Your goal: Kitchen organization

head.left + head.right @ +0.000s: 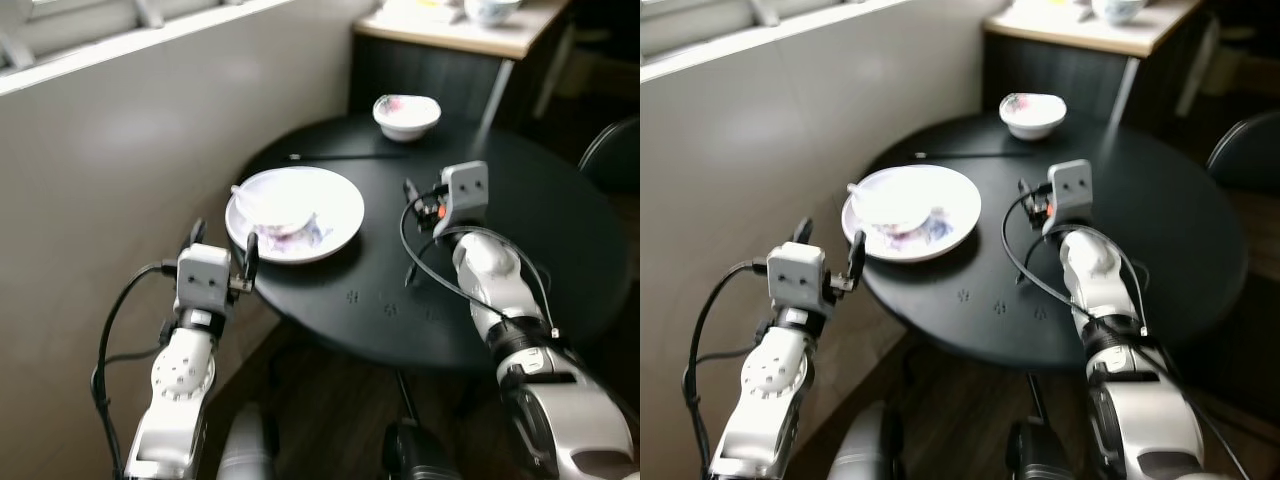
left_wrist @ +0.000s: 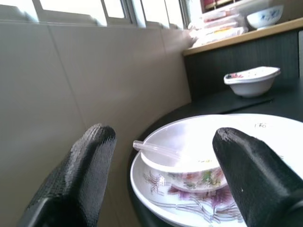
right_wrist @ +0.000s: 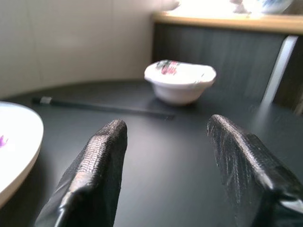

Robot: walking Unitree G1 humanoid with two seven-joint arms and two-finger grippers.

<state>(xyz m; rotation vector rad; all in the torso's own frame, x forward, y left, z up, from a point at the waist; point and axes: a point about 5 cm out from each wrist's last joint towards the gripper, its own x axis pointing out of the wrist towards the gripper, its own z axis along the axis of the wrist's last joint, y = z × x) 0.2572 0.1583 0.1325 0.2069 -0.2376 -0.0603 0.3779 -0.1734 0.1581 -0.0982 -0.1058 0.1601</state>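
Note:
A large white flowered plate (image 1: 335, 215) lies on the left part of the round black table (image 1: 540, 220). A small flowered bowl (image 2: 184, 170) stands on it, with a clear spoon (image 2: 154, 149) resting inside. A second small white bowl (image 3: 180, 80) stands at the table's far side, and black chopsticks (image 3: 94, 106) lie in front of it. My left gripper (image 1: 225, 245) is open, just off the plate's near left rim. My right gripper (image 3: 165, 127) is open over the table's middle, pointing at the far bowl, with nothing between its fingers.
A grey tiled wall (image 1: 120, 150) runs close along the table's left. Behind the table stands a dark counter (image 1: 470, 40) holding a bowl and containers. A black chair (image 1: 615, 150) sits at the far right. The floor below is dark wood.

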